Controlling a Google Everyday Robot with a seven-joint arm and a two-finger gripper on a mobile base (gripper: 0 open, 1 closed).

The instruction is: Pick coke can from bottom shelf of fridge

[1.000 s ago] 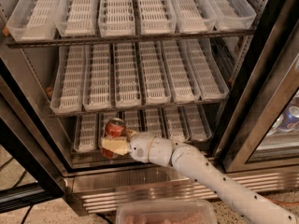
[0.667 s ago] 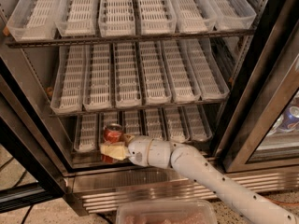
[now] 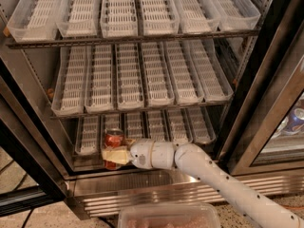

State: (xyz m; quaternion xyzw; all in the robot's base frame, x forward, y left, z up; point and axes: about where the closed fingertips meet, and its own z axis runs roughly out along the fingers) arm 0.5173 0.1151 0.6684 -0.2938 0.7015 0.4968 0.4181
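The red coke can (image 3: 114,138) with a silver top is held upright just in front of the second lane from the left, at the front edge of the bottom shelf (image 3: 156,125) of the fridge (image 3: 142,190). My gripper (image 3: 114,155) reaches in from the lower right on the white arm (image 3: 213,175). Its pale fingers (image 3: 117,156) cross the can's middle and are closed on it. The red lower part of the can shows below the fingers. The other lanes of this shelf hold nothing.
Two racks of white slotted trays (image 3: 142,75) hang above the bottom shelf. The open door frame (image 3: 270,94) stands at the right, with cans behind glass (image 3: 295,120). A clear plastic container (image 3: 166,216) sits low in front of the ribbed steel base.
The gripper and the coke can have moved together a little toward the shelf's front edge. The arm has drawn back slightly.
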